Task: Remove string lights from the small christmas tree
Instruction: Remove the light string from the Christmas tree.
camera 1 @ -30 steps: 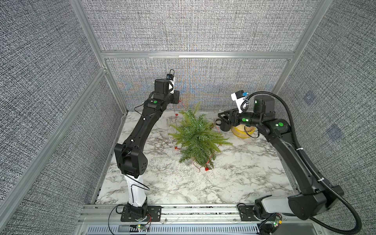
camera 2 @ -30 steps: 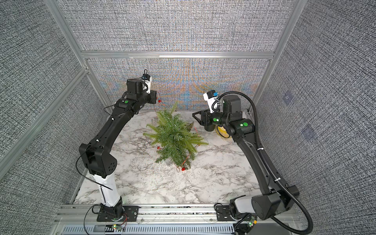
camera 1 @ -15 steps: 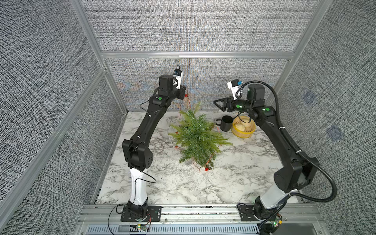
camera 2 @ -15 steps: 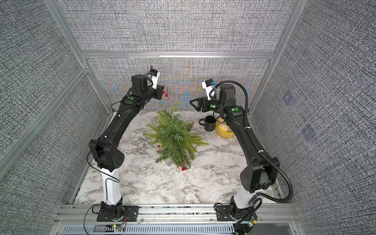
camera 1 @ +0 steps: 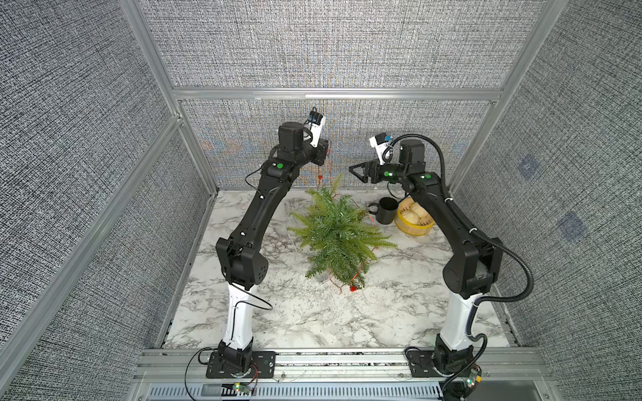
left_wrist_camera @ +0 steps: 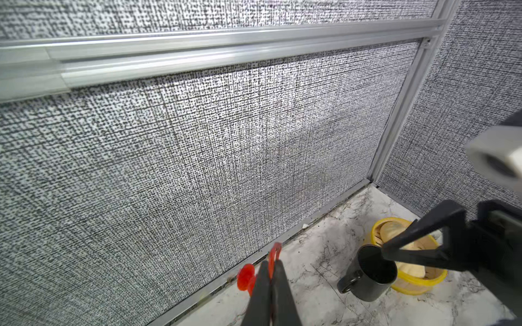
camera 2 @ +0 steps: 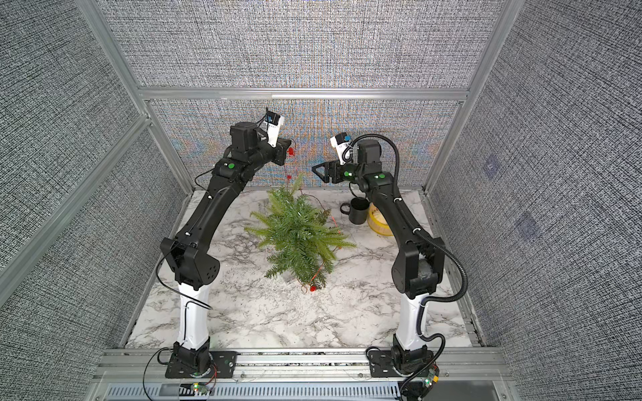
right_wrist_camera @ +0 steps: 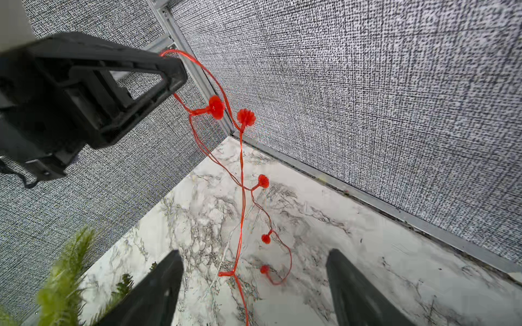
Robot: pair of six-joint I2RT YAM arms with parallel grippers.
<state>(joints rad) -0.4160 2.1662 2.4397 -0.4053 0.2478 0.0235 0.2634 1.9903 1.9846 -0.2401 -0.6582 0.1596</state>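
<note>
One white-and-grey marble table (camera 1: 305, 323) carries the scene. At its centre stands the small green needle-branched christmas tree (camera 1: 338, 239). High above the treetop, the left gripper (left_wrist_camera: 271, 264) is clamped tight on the thin red-orange wire of the string lights (right_wrist_camera: 242, 169), whose red bulbs trail down into the branches. Facing it, the right gripper (right_wrist_camera: 254, 253) gapes wide, holding nothing.

Top views overlook the table (camera 1: 312, 319); wrist views face the back wall (left_wrist_camera: 197, 141).

String lights (camera 1: 353, 288) — wire lost among small christmas tree (camera 1: 338, 236) branches
</note>
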